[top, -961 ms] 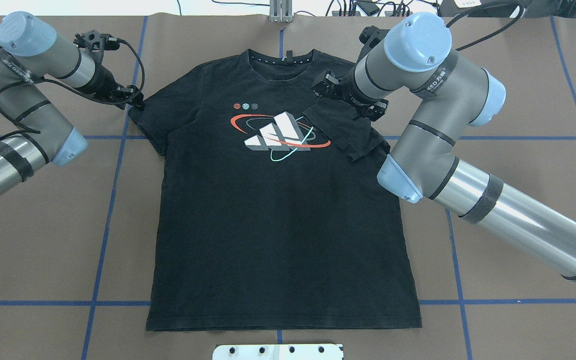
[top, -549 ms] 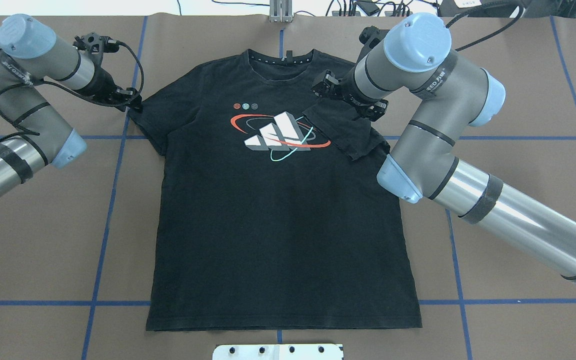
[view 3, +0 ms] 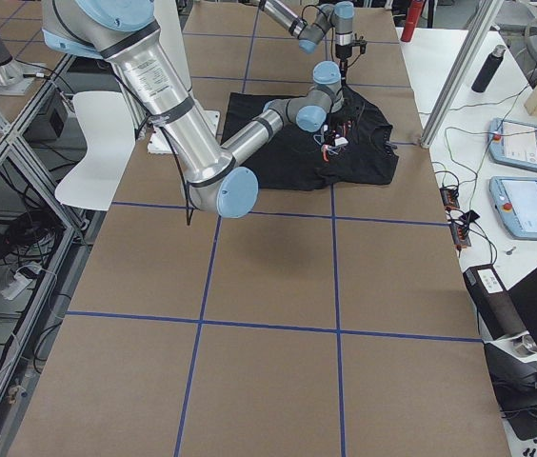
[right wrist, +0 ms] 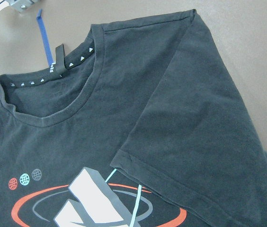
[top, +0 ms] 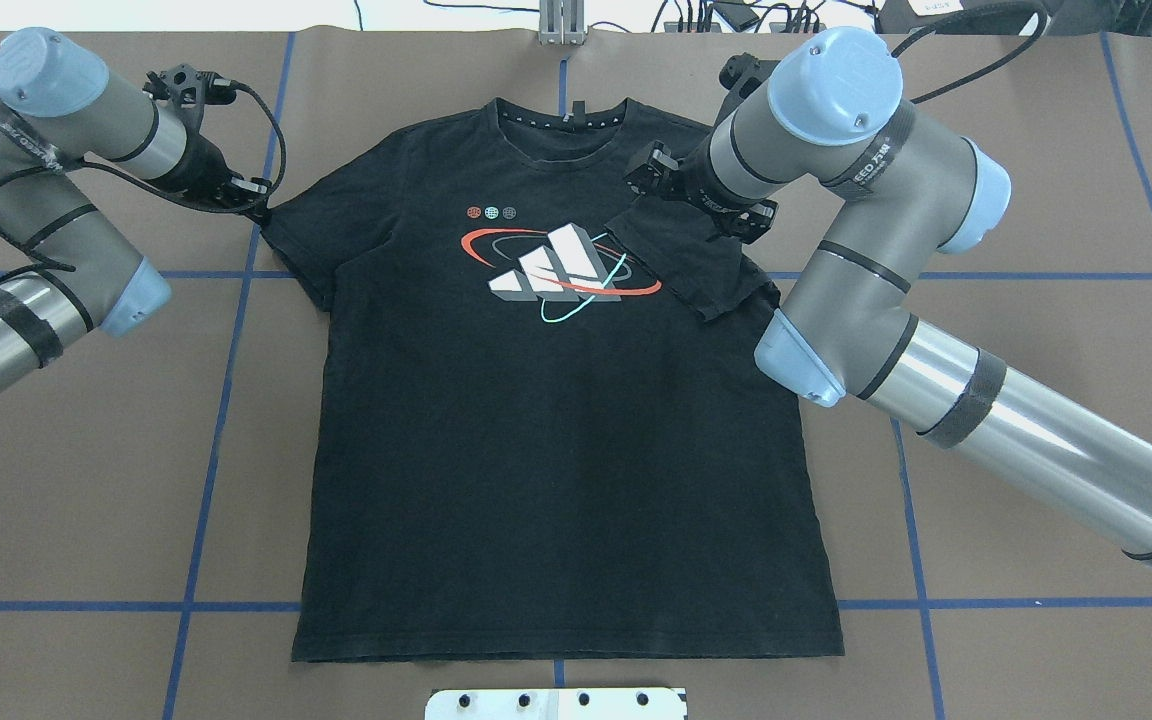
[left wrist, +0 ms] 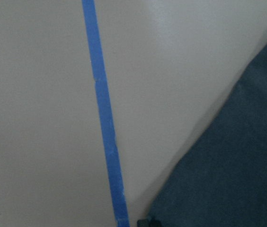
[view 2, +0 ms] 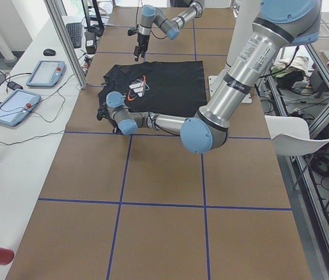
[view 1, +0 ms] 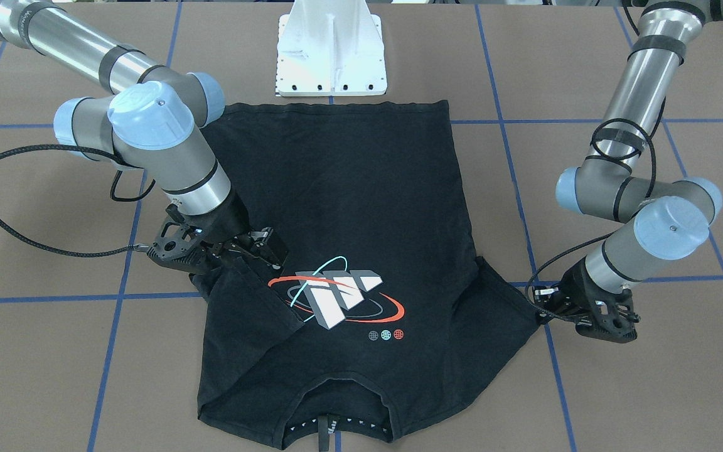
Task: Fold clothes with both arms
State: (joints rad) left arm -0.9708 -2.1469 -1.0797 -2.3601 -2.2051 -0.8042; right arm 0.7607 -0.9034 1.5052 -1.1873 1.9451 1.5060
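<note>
**Right pincer** (view 1: pixel 245 254): held well above the T-shirt (top: pixel 556 450), close on the robot's right of the chest graphic (top: pixel 556 270). Its fingers stand wide apart.

**Right sleeve** (right wrist: pixel 195 142): lies directly beneath that pincer, folded inward across the chest. Its hem overlaps the near edge of the graphic.

**Left pincer** (top: pixel 258 207): low at the counter (top: pixel 86 480), well out on the robot's left of the graphic. Its tip meets the outer corner of the left sleeve (top: pixel 296 240). The left wrist view shows a cloth edge and 1 blue tape line (left wrist: pixel 102 118), and the pincer is clamped on the sleeve's corner. This sleeve lies spread out flat.

**T-shirt:** flat and face up on the brown counter.
- The collar (top: pixel 561 125) lies beyond the graphic, on the side away from the robot.
- 3 small round emblems (top: pixel 492 212) sit between the graphic and the collar.
- The bottom hem lies on the robot's side of the graphic, just short of the white pedestal base (view 1: pixel 330 56).
- The body shows no fold.

**Arms:** the right arm (top: pixel 1036 440) and the left arm (top: pixel 56 215) reach in from either side of the graphic, both bent at the elbow.
</note>
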